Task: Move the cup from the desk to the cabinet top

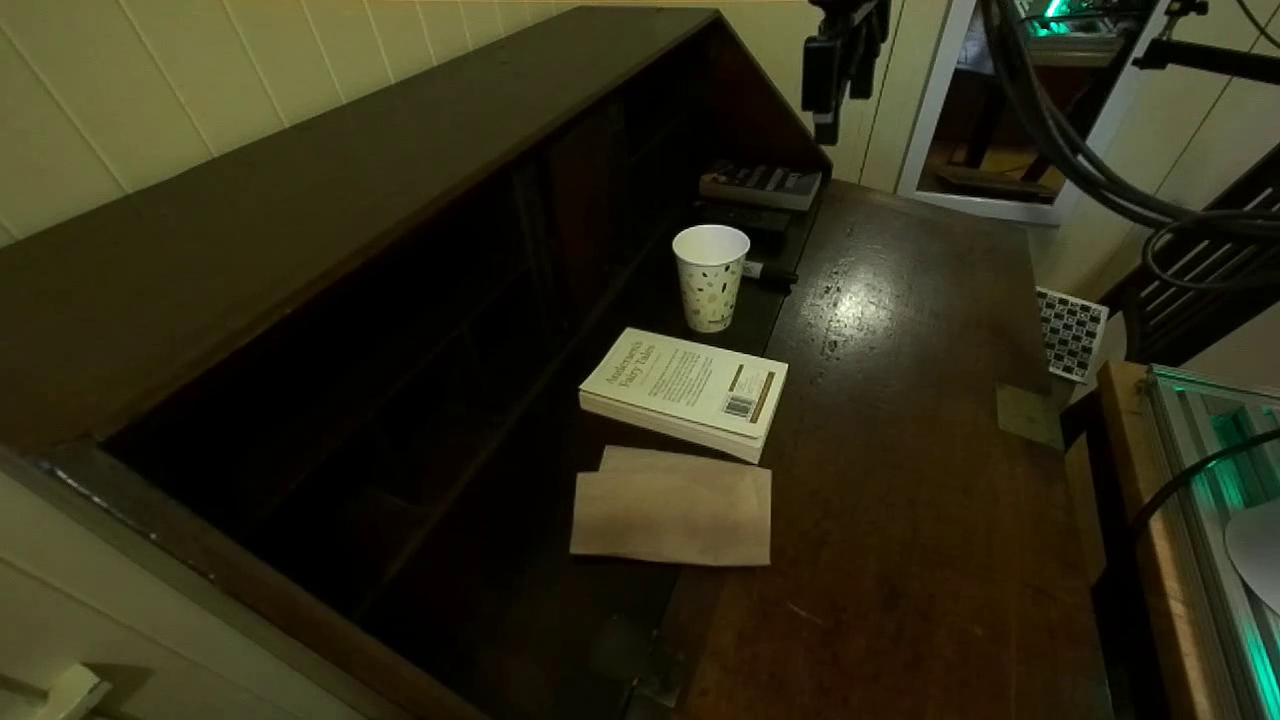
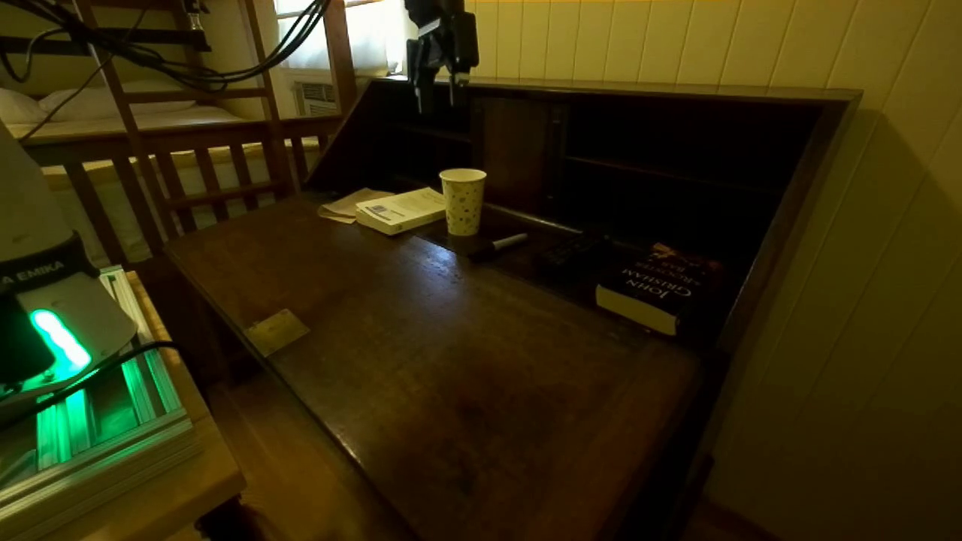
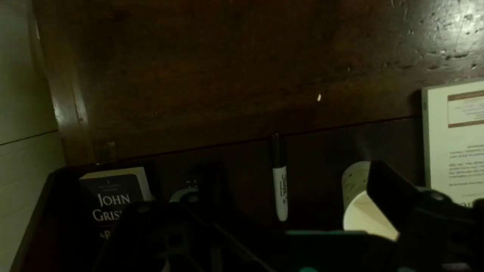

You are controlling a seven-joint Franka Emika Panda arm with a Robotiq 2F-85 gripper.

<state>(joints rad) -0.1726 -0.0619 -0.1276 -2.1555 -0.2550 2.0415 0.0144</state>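
Observation:
The cup [image 1: 711, 285], white with small specks, stands upright on the dark brown desk [image 1: 900, 520] beside a white book. It shows in both exterior views [image 2: 463, 203]. In the wrist view the cup [image 3: 355, 185] is at lower right, partly hidden by a gripper finger. The cabinet top [image 1: 400, 150] is the long flat ledge above the dark shelves, seen nearly edge-on in an exterior view [image 2: 639, 89]. My gripper [image 2: 442, 99] is open and empty, well above the desk and apart from the cup. It also shows in the wrist view [image 3: 295, 168].
The white book [image 1: 690, 390] and brown napkins [image 1: 680, 510] lie by the cup. A marker [image 3: 280, 185] lies on its other side. A dark John Grisham book [image 2: 654, 289] and a black object [image 2: 575, 249] lie near the cabinet's slanted end. A panelled wall stands behind the cabinet.

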